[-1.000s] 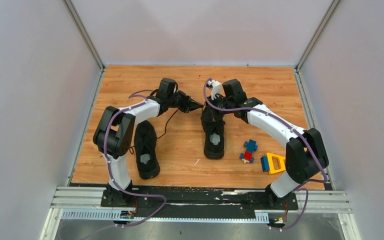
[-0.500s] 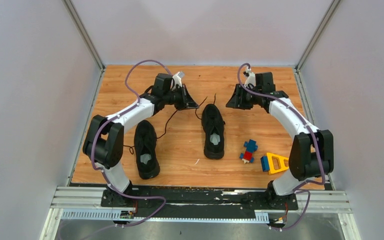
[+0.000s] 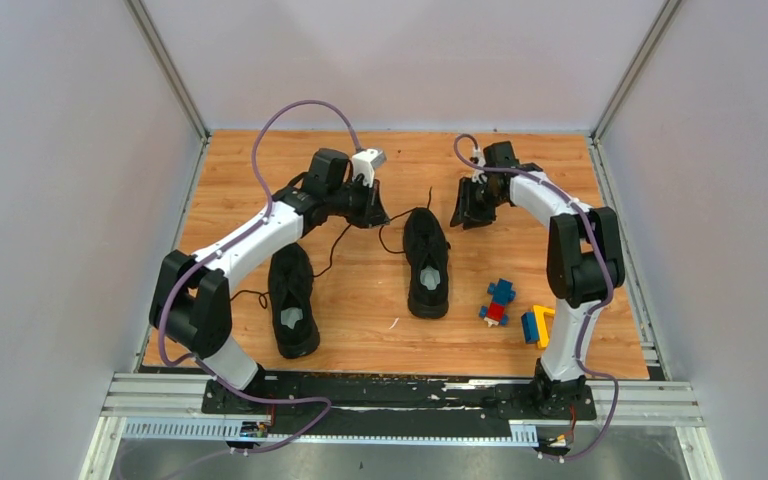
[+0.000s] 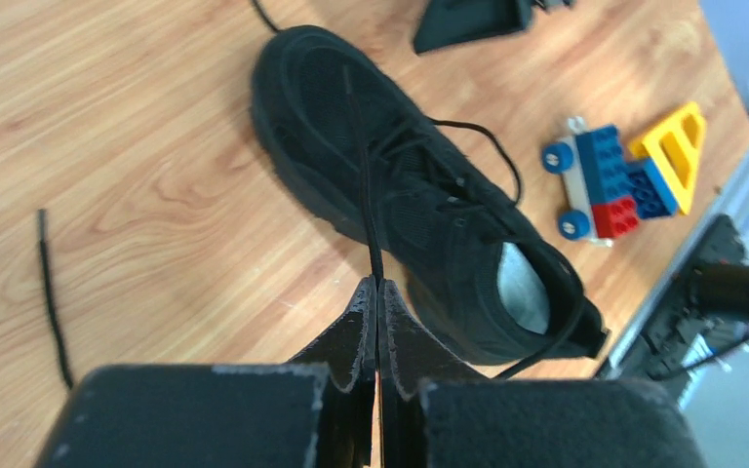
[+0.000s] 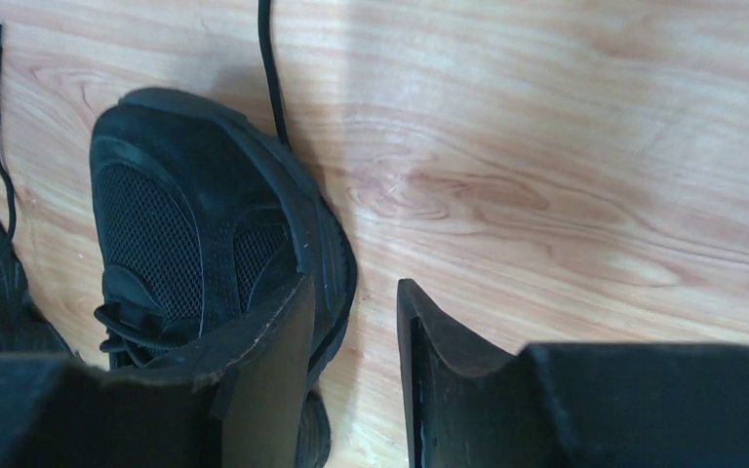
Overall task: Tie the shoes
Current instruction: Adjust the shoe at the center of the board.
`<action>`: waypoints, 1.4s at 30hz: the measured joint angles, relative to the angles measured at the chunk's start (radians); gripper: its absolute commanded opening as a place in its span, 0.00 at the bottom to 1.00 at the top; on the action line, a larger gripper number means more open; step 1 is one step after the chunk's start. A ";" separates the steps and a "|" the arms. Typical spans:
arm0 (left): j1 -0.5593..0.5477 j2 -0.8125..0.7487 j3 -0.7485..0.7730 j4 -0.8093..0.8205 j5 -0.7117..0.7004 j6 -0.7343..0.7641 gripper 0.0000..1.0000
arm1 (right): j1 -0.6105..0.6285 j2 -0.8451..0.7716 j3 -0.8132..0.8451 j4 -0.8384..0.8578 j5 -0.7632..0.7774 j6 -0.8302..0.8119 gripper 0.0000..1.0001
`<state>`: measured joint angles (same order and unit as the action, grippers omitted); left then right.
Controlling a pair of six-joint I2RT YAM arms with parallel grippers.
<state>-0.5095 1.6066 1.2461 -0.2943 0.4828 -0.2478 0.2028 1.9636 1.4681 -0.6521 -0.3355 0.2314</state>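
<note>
The left tool (image 4: 377, 292) is clamped tight on one lace (image 4: 361, 166) of the centre shoe (image 3: 427, 262), and the strand runs straight from its fingertips across the upper. The right tool (image 5: 354, 292) hangs about half open with nothing in it, just beside that shoe's toe. The other lace end (image 5: 269, 68) lies slack on the bench (image 3: 370, 345) beyond the toe.

As I judge it, the step in hand is fetching that second end so the two can be crossed. To do it well, the right tool should come down low over the bench and straddle the thin strand clear of the toe, so a finger does not snag the fabric. It should then pinch squarely before lifting. Meanwhile the left tool should hold only light tension, enough to keep its strand off the shoe but not enough to drag the shoe. No knot shows on either shoe.

Counted:
- Two shoes: the centre one, and the left shoe (image 3: 293, 300) nearer the left arm's base, laces loose.
- Two tools.
- Two toys: a blue-red block (image 3: 498, 302) and a yellow-blue block (image 3: 546, 325), right of the centre shoe
</note>
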 measured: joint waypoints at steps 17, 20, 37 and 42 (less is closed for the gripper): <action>0.001 -0.012 -0.144 -0.026 -0.195 -0.017 0.00 | 0.177 0.012 -0.108 -0.018 -0.267 0.077 0.42; 0.002 -0.050 -0.163 -0.032 -0.208 -0.006 0.00 | 0.200 0.021 -0.090 -0.035 -0.286 0.075 0.43; 0.008 -0.237 -0.278 -0.109 -0.209 -0.092 0.00 | 0.142 0.150 0.260 -0.084 0.111 0.066 0.37; 0.008 -0.244 -0.356 -0.109 -0.180 -0.130 0.00 | 0.196 0.258 0.290 -0.092 0.253 0.149 0.34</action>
<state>-0.5014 1.3628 0.8898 -0.4034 0.3023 -0.3775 0.3985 2.2219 1.7576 -0.7437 -0.0830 0.3805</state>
